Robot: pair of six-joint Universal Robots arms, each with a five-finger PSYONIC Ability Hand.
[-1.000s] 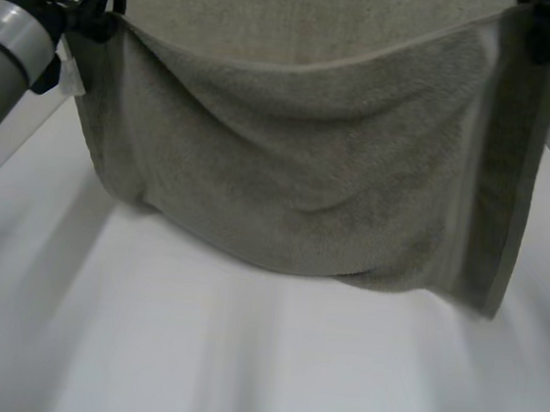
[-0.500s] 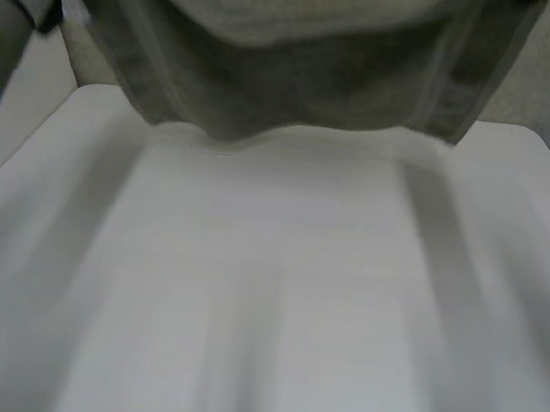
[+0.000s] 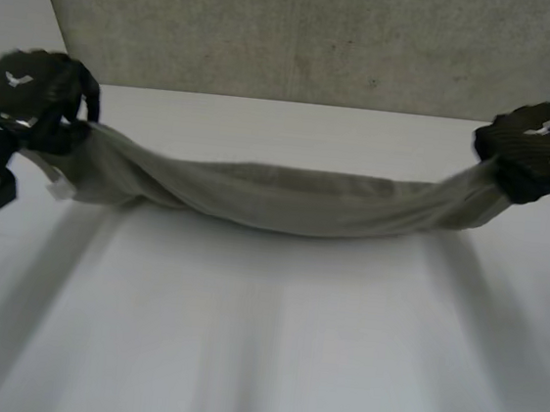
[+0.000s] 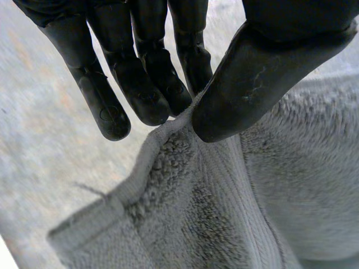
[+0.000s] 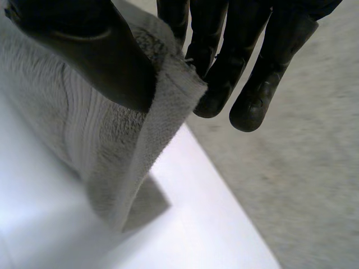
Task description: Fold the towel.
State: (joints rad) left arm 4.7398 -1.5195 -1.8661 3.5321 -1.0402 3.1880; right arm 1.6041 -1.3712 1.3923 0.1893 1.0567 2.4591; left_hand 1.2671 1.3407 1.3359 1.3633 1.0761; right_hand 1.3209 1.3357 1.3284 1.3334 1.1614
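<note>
A grey-green towel (image 3: 276, 196) hangs stretched between my two hands over the white table (image 3: 261, 342), sagging in the middle near the far edge. My left hand (image 3: 31, 97) pinches the towel's left corner (image 4: 185, 185) between thumb and fingers (image 4: 140, 95). At the other end my right hand (image 3: 537, 150) pinches the right corner (image 5: 112, 129), thumb on one face and fingers (image 5: 224, 84) behind.
Beyond the table's far edge stands a grey wall. An edge of the table (image 5: 213, 224) shows under my right hand, with floor (image 5: 303, 185) beside it.
Both hands have moved down and back toward me. The towel, which hung high as a broad curtain, now spans low over the far part of the table.
</note>
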